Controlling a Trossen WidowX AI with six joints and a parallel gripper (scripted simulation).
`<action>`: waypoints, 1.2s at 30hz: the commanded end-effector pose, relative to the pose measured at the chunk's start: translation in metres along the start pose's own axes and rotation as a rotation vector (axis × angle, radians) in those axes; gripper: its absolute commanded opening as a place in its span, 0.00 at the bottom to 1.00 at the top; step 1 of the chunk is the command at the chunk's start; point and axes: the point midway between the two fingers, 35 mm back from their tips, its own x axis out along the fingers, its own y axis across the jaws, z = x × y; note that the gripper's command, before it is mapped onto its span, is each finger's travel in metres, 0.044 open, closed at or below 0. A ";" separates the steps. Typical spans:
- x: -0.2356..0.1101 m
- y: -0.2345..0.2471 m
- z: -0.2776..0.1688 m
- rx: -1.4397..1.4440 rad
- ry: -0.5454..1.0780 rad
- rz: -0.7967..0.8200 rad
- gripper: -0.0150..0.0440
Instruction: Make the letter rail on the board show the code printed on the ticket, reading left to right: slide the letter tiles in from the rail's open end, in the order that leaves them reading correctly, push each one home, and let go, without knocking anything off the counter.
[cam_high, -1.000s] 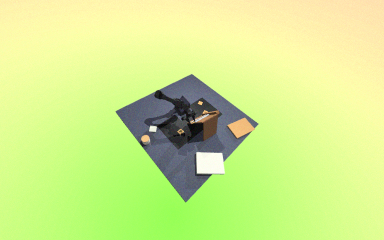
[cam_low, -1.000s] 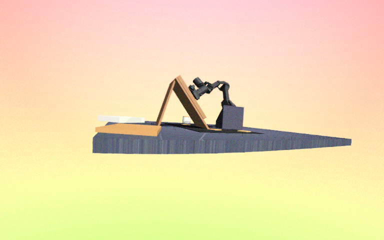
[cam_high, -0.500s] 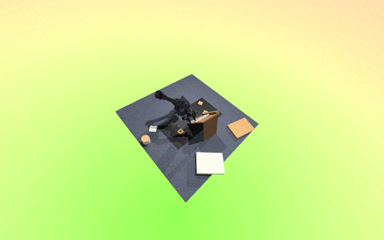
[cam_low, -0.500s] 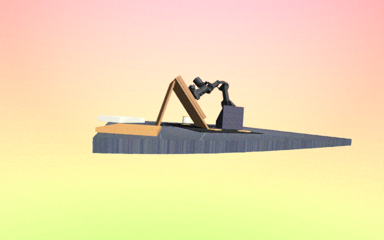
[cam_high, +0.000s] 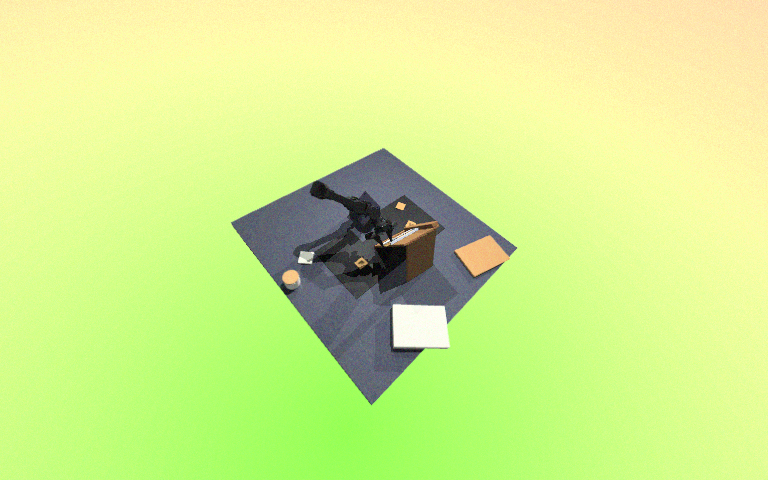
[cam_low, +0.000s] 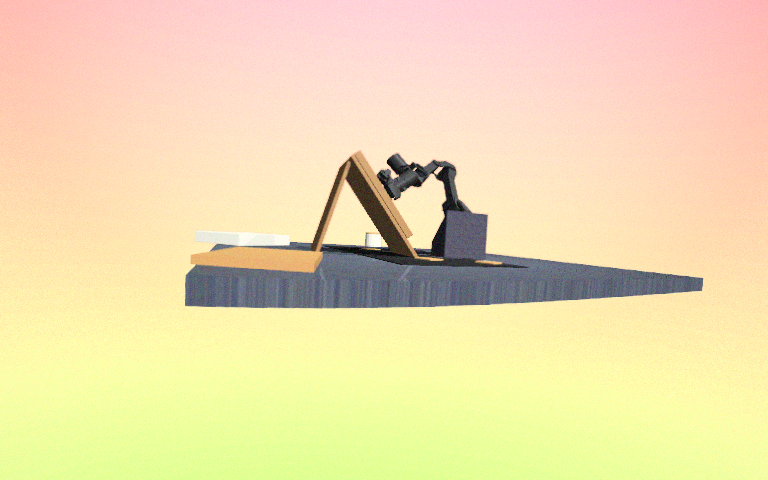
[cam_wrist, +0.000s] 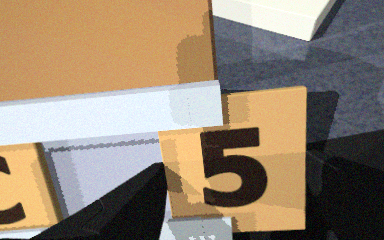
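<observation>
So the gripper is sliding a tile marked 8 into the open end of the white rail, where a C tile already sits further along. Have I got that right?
Nearly. The tile in the gripper is marked 5, not 8; the wrist view shows the digit plainly. The rest holds: it is partly into the open end of the white rail, and a C tile sits further along.
</observation>
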 end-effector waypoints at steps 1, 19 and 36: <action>0.001 0.003 -0.001 0.003 0.004 -0.004 0.25; 0.001 0.012 -0.001 0.003 0.004 -0.003 0.25; 0.000 0.020 -0.001 0.004 0.003 -0.003 0.25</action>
